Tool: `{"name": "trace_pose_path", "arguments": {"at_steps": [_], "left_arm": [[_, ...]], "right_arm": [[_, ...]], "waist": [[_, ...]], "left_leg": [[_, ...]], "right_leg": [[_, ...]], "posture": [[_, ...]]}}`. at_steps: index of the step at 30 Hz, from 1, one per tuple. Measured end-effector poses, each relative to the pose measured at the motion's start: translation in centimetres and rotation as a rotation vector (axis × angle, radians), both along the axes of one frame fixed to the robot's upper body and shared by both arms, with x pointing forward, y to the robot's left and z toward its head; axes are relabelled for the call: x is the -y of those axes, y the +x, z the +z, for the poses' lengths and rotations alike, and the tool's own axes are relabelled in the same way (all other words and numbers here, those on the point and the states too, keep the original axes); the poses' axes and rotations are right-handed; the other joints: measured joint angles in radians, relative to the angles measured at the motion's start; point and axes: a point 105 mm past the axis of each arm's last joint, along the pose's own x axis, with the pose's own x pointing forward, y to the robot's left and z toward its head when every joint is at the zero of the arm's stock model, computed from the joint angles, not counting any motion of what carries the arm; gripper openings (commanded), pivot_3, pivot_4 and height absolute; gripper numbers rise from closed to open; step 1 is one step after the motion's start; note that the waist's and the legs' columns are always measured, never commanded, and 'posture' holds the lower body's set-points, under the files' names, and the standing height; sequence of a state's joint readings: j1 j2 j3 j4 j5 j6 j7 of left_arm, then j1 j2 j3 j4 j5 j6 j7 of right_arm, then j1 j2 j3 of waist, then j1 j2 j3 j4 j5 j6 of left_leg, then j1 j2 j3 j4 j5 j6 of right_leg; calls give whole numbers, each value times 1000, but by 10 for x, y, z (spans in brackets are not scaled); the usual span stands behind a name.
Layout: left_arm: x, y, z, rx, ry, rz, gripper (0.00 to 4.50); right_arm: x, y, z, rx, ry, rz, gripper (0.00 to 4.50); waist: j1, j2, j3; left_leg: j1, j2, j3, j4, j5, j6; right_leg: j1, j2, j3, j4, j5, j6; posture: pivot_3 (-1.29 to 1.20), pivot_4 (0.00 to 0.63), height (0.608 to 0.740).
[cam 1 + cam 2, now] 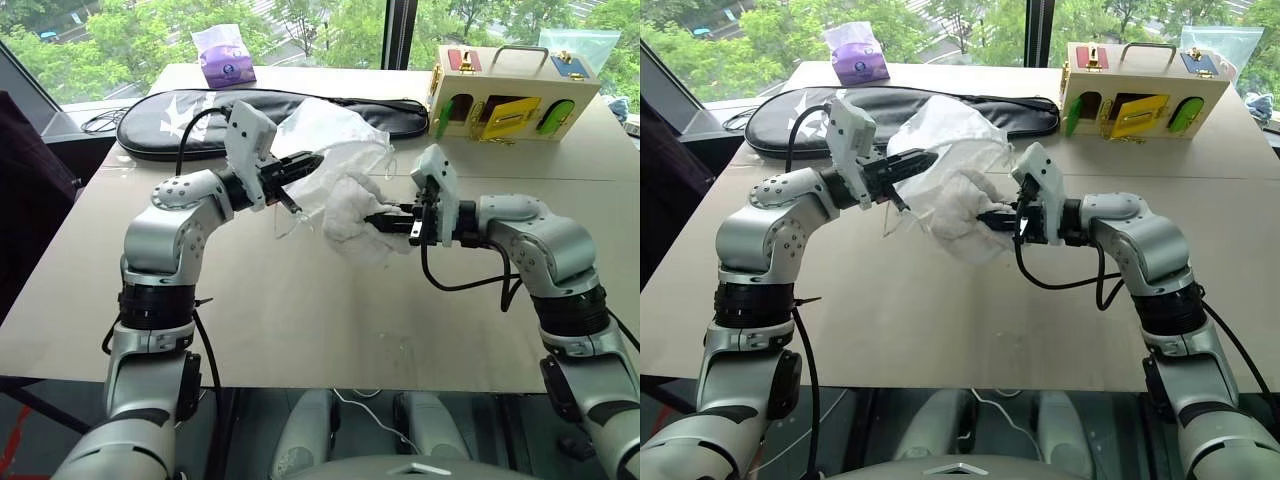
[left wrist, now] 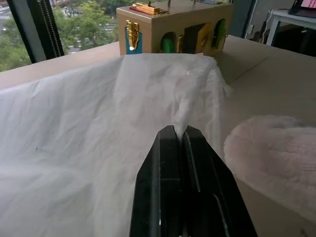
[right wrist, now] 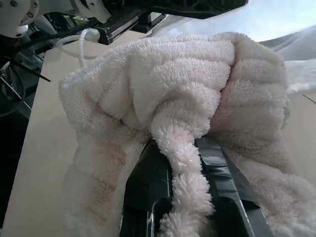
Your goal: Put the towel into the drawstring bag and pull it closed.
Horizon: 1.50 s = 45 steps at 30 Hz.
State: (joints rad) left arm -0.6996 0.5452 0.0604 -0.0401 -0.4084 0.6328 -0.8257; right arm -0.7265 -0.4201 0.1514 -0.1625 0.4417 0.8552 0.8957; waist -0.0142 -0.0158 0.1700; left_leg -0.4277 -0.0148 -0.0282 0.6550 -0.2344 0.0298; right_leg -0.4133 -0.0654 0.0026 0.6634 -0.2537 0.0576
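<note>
Both end effectors are holding cloth above the tan tabletop (image 1: pixel 940 320).
The left end effector (image 1: pixel 908 165) is pinching the thin white translucent drawstring bag (image 1: pixel 950 135); the right end effector (image 1: pixel 992 217) is gripping the bunchy off-white ribbed towel (image 1: pixel 955 215) just beside it.

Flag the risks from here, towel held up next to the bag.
1. The left gripper pinches only a thin fold of the drawstring bag; the mouth may not stay open for the towel.
2. The right gripper holds a small tuft of towel, which could slip free.
</note>
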Motion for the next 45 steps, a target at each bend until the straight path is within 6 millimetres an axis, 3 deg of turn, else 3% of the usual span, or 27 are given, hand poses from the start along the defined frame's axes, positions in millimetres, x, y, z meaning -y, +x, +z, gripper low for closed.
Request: {"name": "trace_pose_path", "arguments": {"at_steps": [2, 7, 10, 13, 17, 21, 25, 28, 32, 39, 45], "left_arm": [[3, -5, -3, -20, 13, -37, 0], [14, -18, -8, -61, 52, -139, 0], [14, -22, -14, -87, 71, -161, 0], [16, -23, -17, -93, 77, -171, 0], [14, -16, -11, -71, 70, -152, 0], [16, -18, -7, -37, 68, -184, 0], [17, -17, -9, -44, 56, -204, 0], [17, -18, -11, -55, 51, -221, 0], [20, -22, -9, -55, 44, -264, 0], [31, -36, -11, -107, 21, -364, 0], [33, -36, -13, -127, 14, -372, 0]], "right_arm": [[-3, 7, 2, 12, 6, -44, 36], [-3, 45, -1, -11, 38, -307, 36], [-1, 52, -1, -17, 65, -379, 36], [-8, 47, 7, 4, 98, -372, 36], [0, 39, 3, 82, 21, -377, 36], [-16, 25, 7, 62, 62, -303, 36], [-19, 14, -15, 51, -23, -255, 36], [-25, 12, -18, 36, -11, -244, 36], [-29, 24, -13, 17, 82, -341, 36], [-46, 36, 2, -240, 455, -469, 36], [-20, 46, 7, -384, 647, -550, 36]], "waist": [[-1, 0, 0], [-3, 0, 0], [-1, 0, 0], [-2, 0, 0], [1, 0, 0], [-13, 0, 0], [-16, 0, 0], [-22, 0, 0], [-24, 0, 0], [-24, 0, 0], [-21, 1, 0]], "left_leg": [[0, 0, 0, 0, 0, 0], [1, 0, 0, 0, 1, -2], [0, 0, 0, 0, 1, -2], [-1, 0, 0, 0, 1, -2], [-1, 0, -1, 0, 1, -1], [0, 1, -1, 0, 1, -1], [0, 0, -1, 0, 1, -1], [0, 0, -1, 1, 1, -1], [1, 0, -1, 1, 1, -2], [2, 0, -1, 1, 2, -3], [4, 0, 0, 1, 2, -3]], "right_leg": [[0, 0, 0, 0, 0, 0], [-1, 1, 1, 2, 0, 0], [-1, 1, 0, 1, 0, 0], [-1, 1, 1, 1, 0, 0], [-1, 1, 0, 1, 0, 0], [-1, 2, 1, 2, 0, 0], [-1, 2, 1, 2, 0, 0], [-1, 2, 1, 3, 0, 0], [-1, 2, 1, 6, 0, 0], [-1, 2, 2, 8, 0, 0], [0, 2, 3, 10, 0, 0]], "posture": [[0, 150, 740], [0, 150, 740], [0, 150, 740], [0, 150, 740], [0, 150, 740], [0, 150, 740], [0, 150, 740], [0, 150, 740], [0, 150, 740], [0, 150, 740], [0, 150, 740]]}}
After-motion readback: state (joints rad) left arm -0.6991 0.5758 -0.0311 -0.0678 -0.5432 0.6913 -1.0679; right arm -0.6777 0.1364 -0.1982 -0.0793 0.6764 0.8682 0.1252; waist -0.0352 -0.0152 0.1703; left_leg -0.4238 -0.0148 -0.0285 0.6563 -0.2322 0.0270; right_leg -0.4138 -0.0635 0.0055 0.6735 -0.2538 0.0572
